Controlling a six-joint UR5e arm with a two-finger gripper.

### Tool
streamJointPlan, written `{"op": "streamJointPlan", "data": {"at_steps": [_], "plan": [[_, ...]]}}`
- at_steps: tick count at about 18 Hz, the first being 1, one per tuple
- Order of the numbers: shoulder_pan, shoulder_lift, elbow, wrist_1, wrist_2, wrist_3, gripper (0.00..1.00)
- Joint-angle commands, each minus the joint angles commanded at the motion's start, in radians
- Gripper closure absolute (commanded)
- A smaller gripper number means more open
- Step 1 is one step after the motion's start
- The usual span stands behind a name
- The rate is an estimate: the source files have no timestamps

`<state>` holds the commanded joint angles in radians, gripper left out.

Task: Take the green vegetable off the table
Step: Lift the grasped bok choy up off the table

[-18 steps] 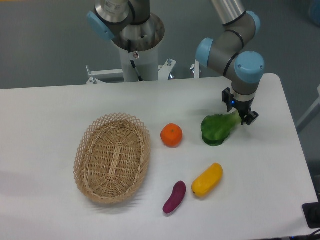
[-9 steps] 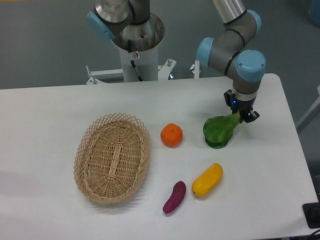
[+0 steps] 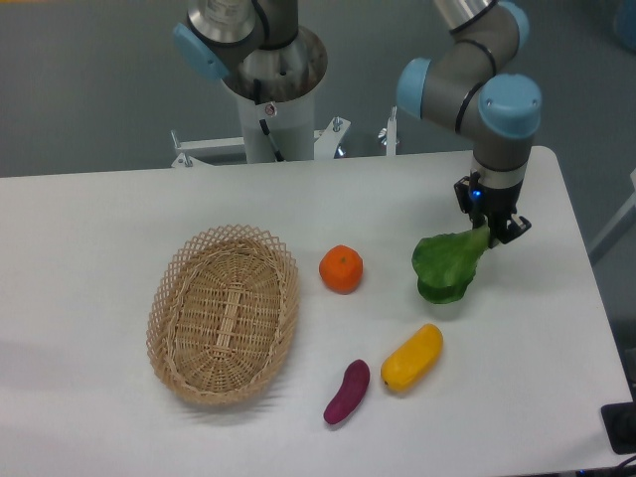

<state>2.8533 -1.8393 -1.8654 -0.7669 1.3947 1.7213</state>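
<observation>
The large flat white table [image 3: 119,229] with rounded corners fills most of the frame, and on its left half lies an oval woven wicker basket [image 3: 224,314]. Above the table's right side the grey-and-blue robot arm [image 3: 475,75] comes in from the top of the frame, bends at its blue-capped joints and points its last link straight down near the right edge. At the end of it the small black two-finger gripper [image 3: 489,227] is closed narrowly around the pale stalk of the green leafy vegetable [image 3: 444,266], a bok-choy-like toy with dark rounded leaves. The vegetable hangs tilted, stalk up and to the right, leaves down and to the left, right of centre in the frame; a dark shadow lies just under the leaves, so it looks lifted or nearly lifted, though whether the leaf tips touch the surface cannot be told. By that reading the grasp is made and the pick-up is mostly done; what seems left is to raise it plainly clear. Smaller things lie apart from it: a yellow oblong vegetable [image 3: 411,357] below it, a round orange fruit [image 3: 341,268] to its left, and a small purple eggplant-like piece [image 3: 347,392] at lower centre.
</observation>
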Motion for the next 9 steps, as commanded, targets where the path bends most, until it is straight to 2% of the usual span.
{"op": "streamJointPlan", "data": {"at_steps": [4,9], "plan": [[-0.028,0.051,0.017,-0.046,-0.075,-0.095,0.64],[-0.046,0.075,0.038,-0.051,-0.172,-0.238,0.64]]}}
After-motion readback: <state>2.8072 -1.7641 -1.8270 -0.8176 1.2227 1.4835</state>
